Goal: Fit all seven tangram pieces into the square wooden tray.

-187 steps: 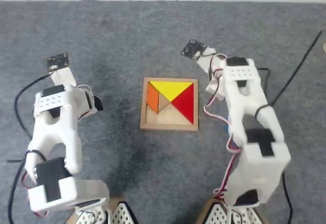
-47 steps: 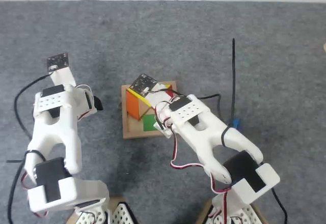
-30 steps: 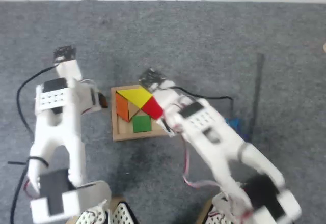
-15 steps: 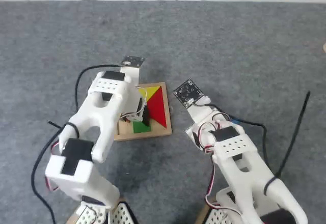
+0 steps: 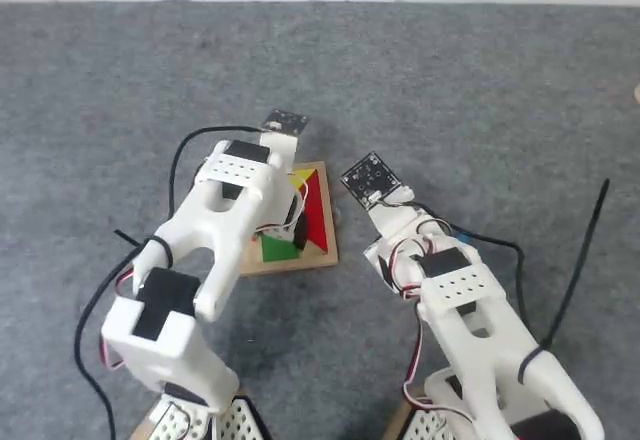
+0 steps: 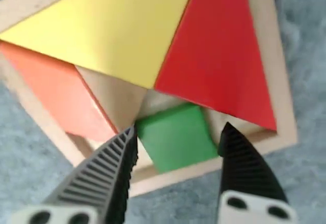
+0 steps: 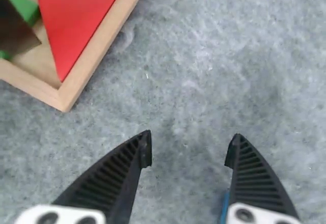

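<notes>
The square wooden tray [image 6: 282,109] holds a yellow triangle [image 6: 107,30], a red triangle [image 6: 219,56], an orange piece [image 6: 56,89] and a green square [image 6: 175,137]. My left gripper [image 6: 178,130] hangs open just above the green square, one finger on each side of it. In the high view the left arm covers much of the tray [image 5: 300,260], leaving the red triangle [image 5: 316,215] and green square [image 5: 278,248] in sight. My right gripper [image 7: 192,135] is open over bare carpet beside the tray's corner [image 7: 63,102], holding nothing.
Grey carpet covers the whole table. A sliver of something blue [image 7: 224,203] shows beside one right finger. The right arm [image 5: 455,290] stands right of the tray, with open carpet behind and to both sides.
The right arm set the green square in the tray and drew back to the right. The tray slid left. The left arm swung over the tray and has edged further over it.
</notes>
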`<control>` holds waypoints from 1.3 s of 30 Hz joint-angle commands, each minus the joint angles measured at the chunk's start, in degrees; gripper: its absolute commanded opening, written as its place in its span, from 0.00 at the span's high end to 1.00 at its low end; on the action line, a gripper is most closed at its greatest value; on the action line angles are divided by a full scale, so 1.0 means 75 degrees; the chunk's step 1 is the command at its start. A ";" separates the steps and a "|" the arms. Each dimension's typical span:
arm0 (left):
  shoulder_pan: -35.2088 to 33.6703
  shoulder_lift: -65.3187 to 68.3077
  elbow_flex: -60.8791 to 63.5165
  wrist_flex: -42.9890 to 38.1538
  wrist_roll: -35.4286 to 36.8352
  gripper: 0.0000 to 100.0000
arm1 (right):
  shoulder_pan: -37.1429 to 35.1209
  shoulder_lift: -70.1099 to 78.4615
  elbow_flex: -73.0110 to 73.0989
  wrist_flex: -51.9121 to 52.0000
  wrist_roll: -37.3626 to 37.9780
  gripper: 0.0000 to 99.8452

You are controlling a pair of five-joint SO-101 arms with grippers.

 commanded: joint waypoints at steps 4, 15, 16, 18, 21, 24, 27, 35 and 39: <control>-0.0117 0.0363 0.0182 0.0492 -0.0188 0.75 | 0.0076 -0.0252 -0.0047 -0.0147 0.0094 0.75; 0.0012 0.0891 -0.0053 -0.0035 -0.0445 0.86 | 0.0076 -0.0252 -0.0047 -0.0158 0.0094 0.75; 0.0129 0.0891 -0.0053 -0.0094 -0.0586 0.87 | 0.0076 -0.0252 -0.0047 -0.0158 0.0094 0.75; 0.0352 0.0844 -0.0064 -0.0129 -0.0727 0.88 | 0.0076 -0.0252 -0.0047 -0.0158 0.0094 0.75; 0.0621 0.0821 -0.0100 -0.0234 -0.0774 0.91 | 0.0076 -0.0252 -0.0047 -0.0158 0.0094 0.75; 0.0703 0.0821 -0.0170 -0.0258 -0.0821 0.93 | 0.0076 -0.0252 -0.0047 -0.0158 0.0094 0.75; 0.0656 0.0809 -0.0275 -0.0246 -0.0821 0.94 | 0.0076 -0.0252 -0.0047 -0.0158 0.0094 0.75; 0.0656 -0.0270 -0.0369 0.0117 -0.0656 0.94 | 0.0076 -0.0252 -0.0047 -0.0170 0.0117 0.75; 0.0656 -0.1278 -0.0369 0.0680 -0.0844 0.94 | 0.0064 -0.0252 -0.0047 -0.0170 0.0117 0.75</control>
